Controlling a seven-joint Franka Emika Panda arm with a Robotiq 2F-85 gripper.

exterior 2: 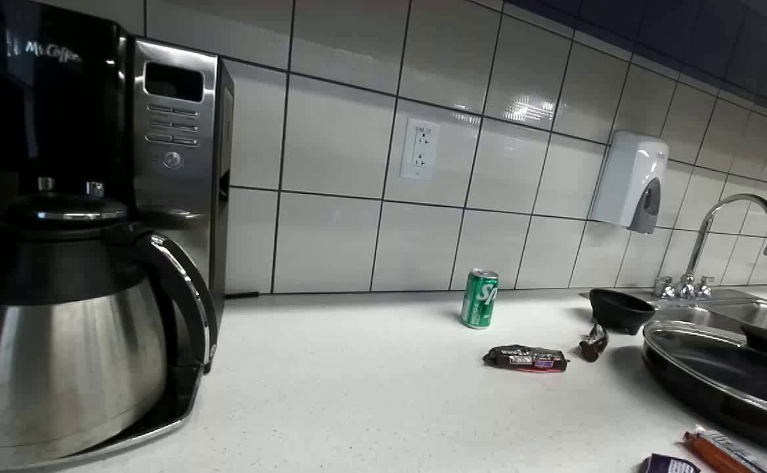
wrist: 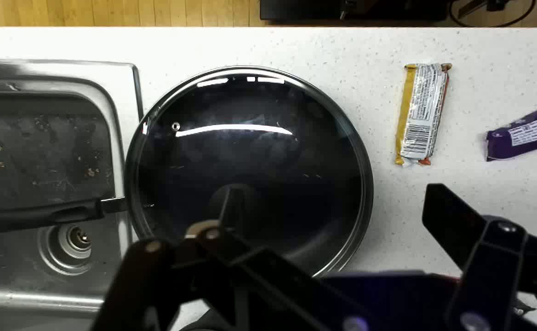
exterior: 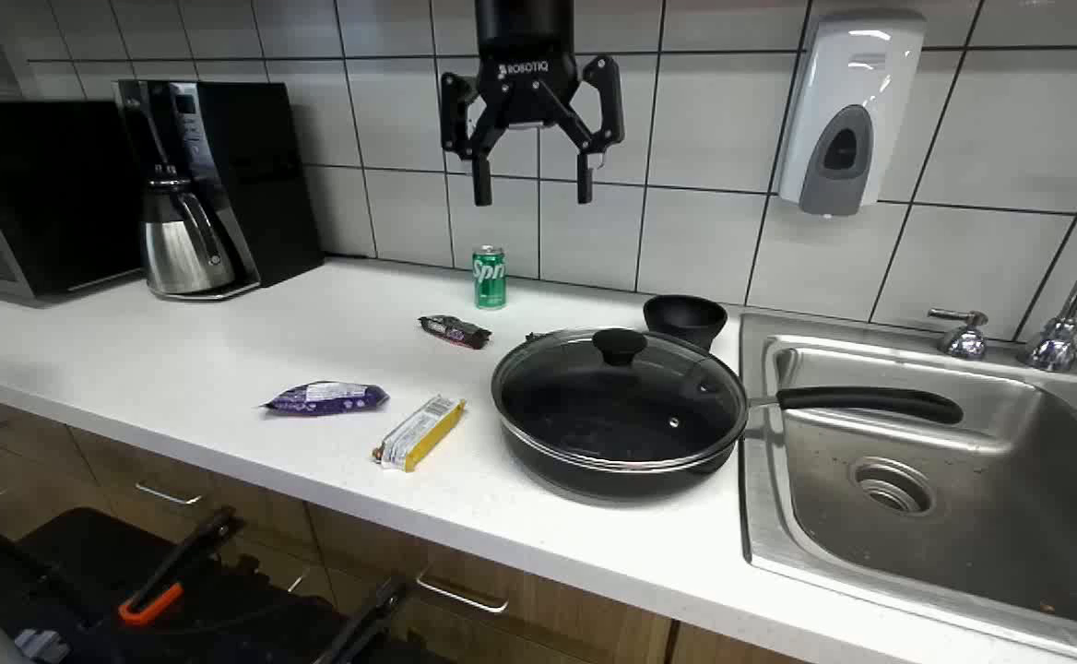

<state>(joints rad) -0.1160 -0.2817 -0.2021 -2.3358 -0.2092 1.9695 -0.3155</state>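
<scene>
My gripper [exterior: 533,191] is open and empty, high above the counter; its spread fingers also show in the wrist view [wrist: 335,197]. A black pan [exterior: 594,478] with a glass lid [exterior: 585,415] stands below; the lid fills the middle of the wrist view [wrist: 250,156]. A green Sprite can [exterior: 490,281] stands upright near the wall, also in an exterior view [exterior 2: 479,299]. A dark wrapped bar [exterior 2: 526,359] lies before it, and a smaller dark wrapper [exterior 2: 593,343] lies near the black bowl [exterior 2: 620,312]. A yellow-white bar [wrist: 422,112] and a purple bar [wrist: 526,131] lie beside the pan.
A steel sink [exterior: 764,516] with a faucet [exterior 2: 705,230] adjoins the pan; the pan handle [exterior: 870,403] reaches over it. A coffee maker [exterior: 253,184] with a steel carafe [exterior 2: 62,368] and a microwave [exterior: 50,194] stand at the far end. A soap dispenser [exterior: 857,111] hangs on the wall.
</scene>
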